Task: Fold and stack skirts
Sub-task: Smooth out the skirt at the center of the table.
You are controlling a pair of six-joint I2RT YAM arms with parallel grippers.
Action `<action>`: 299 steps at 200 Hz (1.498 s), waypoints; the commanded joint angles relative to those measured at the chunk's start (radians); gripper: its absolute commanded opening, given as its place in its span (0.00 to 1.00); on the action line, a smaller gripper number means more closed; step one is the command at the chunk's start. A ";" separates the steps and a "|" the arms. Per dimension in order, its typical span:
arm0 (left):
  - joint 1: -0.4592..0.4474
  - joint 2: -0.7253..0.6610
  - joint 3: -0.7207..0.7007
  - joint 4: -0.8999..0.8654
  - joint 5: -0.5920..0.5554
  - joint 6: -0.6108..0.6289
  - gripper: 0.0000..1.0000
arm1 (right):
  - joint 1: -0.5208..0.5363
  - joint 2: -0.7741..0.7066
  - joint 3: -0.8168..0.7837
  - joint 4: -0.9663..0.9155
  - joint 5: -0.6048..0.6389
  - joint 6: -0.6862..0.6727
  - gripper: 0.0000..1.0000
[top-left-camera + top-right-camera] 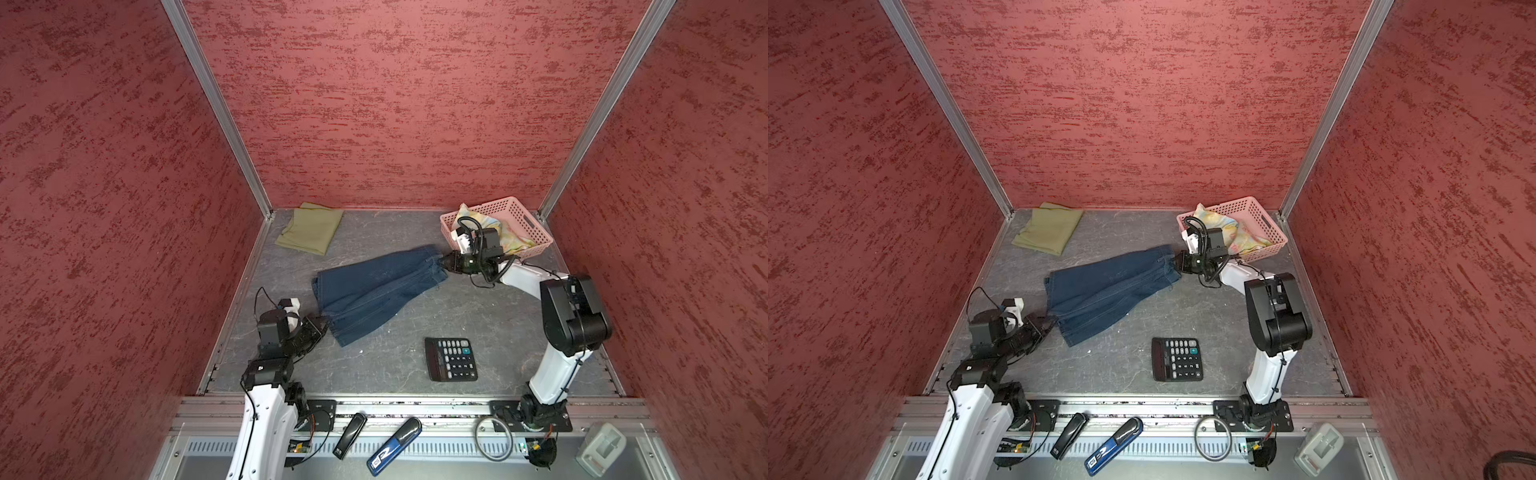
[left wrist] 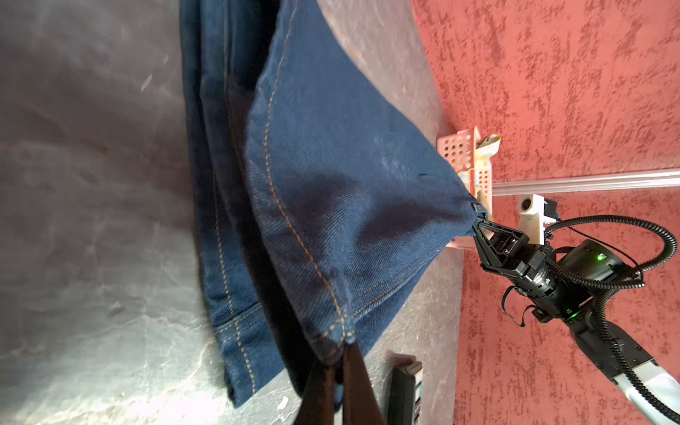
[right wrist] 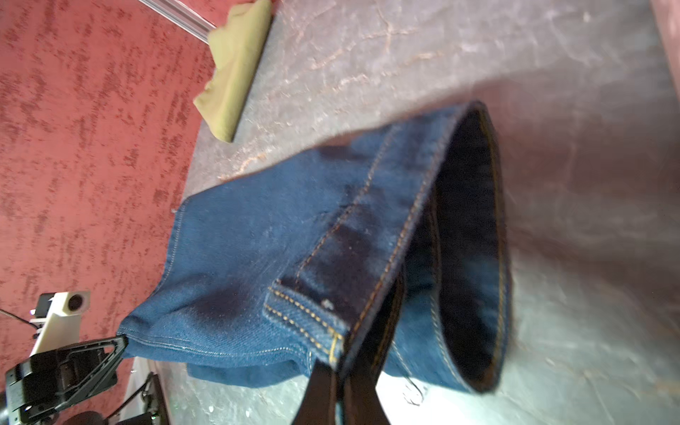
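Observation:
The dark blue denim skirt (image 1: 374, 291) (image 1: 1106, 286) is stretched slantwise over the middle of the table. My left gripper (image 1: 323, 325) (image 1: 1054, 321) (image 2: 340, 362) is shut on its hem corner at the near left. My right gripper (image 1: 444, 262) (image 1: 1177, 262) (image 3: 340, 368) is shut on its waistband at the far right. The denim skirt (image 2: 331, 191) (image 3: 279, 257) hangs slightly raised between them. The olive-green skirt (image 1: 311, 227) (image 1: 1048, 227) (image 3: 235, 70) lies folded in the far left corner. The pastel floral skirt (image 1: 509, 232) (image 1: 1239, 235) is crumpled in the basket.
A pink perforated basket (image 1: 521, 216) (image 1: 1258, 216) (image 2: 461, 151) stands at the far right corner, just behind my right wrist. A black calculator (image 1: 451, 359) (image 1: 1177, 359) lies near the front, right of centre. Red walls close in three sides.

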 commanded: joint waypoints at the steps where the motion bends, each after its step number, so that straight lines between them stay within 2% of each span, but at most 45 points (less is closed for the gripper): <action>1: -0.038 -0.038 -0.043 -0.035 -0.074 -0.023 0.00 | -0.012 -0.028 -0.046 0.062 0.058 -0.026 0.00; 50: -0.100 -0.017 -0.026 -0.073 -0.152 -0.034 0.00 | -0.012 0.021 -0.012 -0.021 0.186 -0.050 0.00; 75: -0.134 0.009 0.016 -0.101 -0.207 -0.012 0.00 | -0.013 0.038 0.013 -0.032 0.209 -0.045 0.00; 134: -0.165 0.122 0.155 -0.099 -0.232 0.031 0.00 | -0.012 0.018 0.107 -0.068 0.219 -0.057 0.00; 205: -0.377 0.144 0.065 -0.114 -0.348 -0.028 0.00 | -0.013 0.006 0.020 -0.104 0.306 -0.067 0.00; 234: -0.450 0.181 0.025 -0.093 -0.378 -0.073 0.00 | -0.012 0.032 0.032 -0.136 0.332 -0.064 0.00; 251: -0.488 0.213 0.032 -0.102 -0.417 -0.090 0.00 | -0.013 0.031 0.043 -0.145 0.338 -0.064 0.19; 269: -0.497 0.242 0.062 -0.129 -0.443 -0.088 0.21 | -0.013 0.001 0.056 -0.161 0.352 -0.072 0.38; 285: -0.499 0.246 0.109 -0.170 -0.470 -0.070 0.46 | -0.009 -0.049 0.061 -0.169 0.370 -0.087 0.49; 299: -0.500 0.237 0.157 -0.216 -0.504 -0.057 0.62 | -0.007 -0.100 0.067 -0.175 0.391 -0.101 0.56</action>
